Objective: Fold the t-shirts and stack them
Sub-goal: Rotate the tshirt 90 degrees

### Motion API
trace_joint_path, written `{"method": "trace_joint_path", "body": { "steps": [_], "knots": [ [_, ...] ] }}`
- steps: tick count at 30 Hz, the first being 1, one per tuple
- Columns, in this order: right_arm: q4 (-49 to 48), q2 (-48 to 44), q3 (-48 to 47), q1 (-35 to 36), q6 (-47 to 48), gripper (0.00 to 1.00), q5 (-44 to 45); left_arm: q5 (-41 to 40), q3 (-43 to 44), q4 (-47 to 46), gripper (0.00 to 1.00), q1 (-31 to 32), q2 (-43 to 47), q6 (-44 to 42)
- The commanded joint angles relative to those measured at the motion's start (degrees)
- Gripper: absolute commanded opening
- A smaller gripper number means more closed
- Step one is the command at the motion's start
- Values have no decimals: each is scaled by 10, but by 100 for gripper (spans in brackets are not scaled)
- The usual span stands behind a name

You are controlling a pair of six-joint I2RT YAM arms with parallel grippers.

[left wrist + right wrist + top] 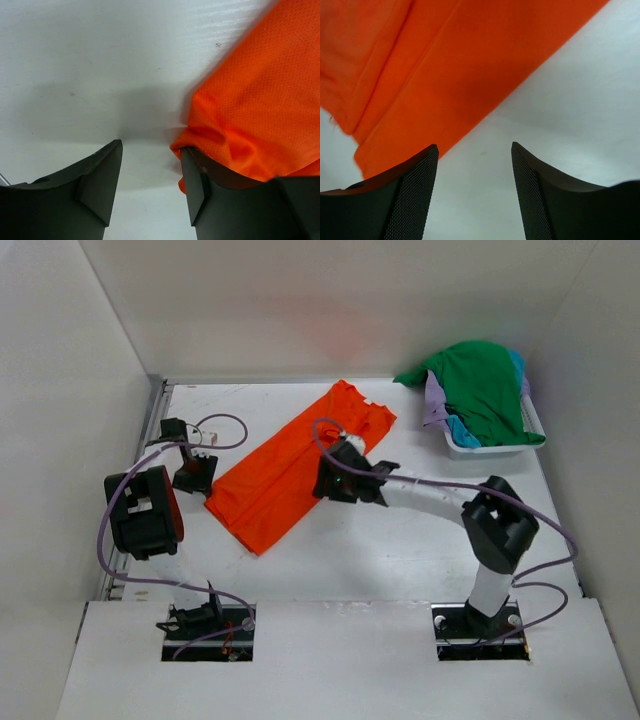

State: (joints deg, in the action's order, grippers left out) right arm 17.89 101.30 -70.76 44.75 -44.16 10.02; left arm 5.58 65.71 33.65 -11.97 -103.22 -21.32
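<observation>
**Lying on the white table (pixel 400 540), the bright orange cloth short-sleeved shirt (pixel 290 475) is free of both tools**

The left tool (pixel 151 147) is released, with nothing between its jaws; the shirt's bunched corner touches one finger. The right tool (pixel 474 146) is also released and empty, above the long right edge of the shirt. At the far right, a white plastic basket (pixel 480 448) holds the dark green shirt (pixel 485 390) over the teal shirt (pixel 460 430) and the lavender shirt (pixel 433 400).

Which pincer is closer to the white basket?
The right one. The right pincer is at the edge of the orange shirt facing the basket; the left pincer is at its opposite edge.
</observation>
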Motion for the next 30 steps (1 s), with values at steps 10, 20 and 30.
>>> {"method": "trace_joint_path", "body": {
  "steps": [10,20,30],
  "knots": [
    [8,127,-89,199,-386,63,15,35,-116,-24,46,-20,124,-7],
    [8,163,-39,236,-552,59,11,51,-168,-5,47,-28,219,-28],
    [-36,116,70,222,-591,0,19,66,-151,37,52,-49,303,-65]
  ]
}}
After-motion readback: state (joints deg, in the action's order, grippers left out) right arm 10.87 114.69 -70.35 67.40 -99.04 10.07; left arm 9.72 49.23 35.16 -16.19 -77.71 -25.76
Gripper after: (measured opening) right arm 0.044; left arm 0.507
